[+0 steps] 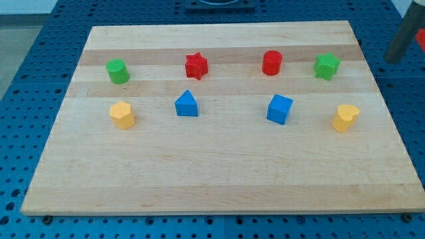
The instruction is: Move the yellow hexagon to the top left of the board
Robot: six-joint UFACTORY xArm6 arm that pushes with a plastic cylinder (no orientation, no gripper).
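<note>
Currently the yellow hexagon [122, 114] sits near the worktop's [219, 179] left edge, below the green cylinder [117, 71]. Seemingly light and rigid, it should slide when pushed low. The tip is blurred but visible, off the board's right side.

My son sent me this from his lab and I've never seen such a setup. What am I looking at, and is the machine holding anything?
One camera looks down at a wooden board on a blue perforated table. Eight small blocks lie apart in two rows. Back row, from the view's left: green cylinder, red star, red cylinder, green star. Front row: yellow hexagon, blue triangle, blue cube, and another yellow block. The machine is an arm ending in a dark rod, blurred at the view's top right, off the board. It only pushes; nothing is held. My tip itself is blurred but visible.
</note>
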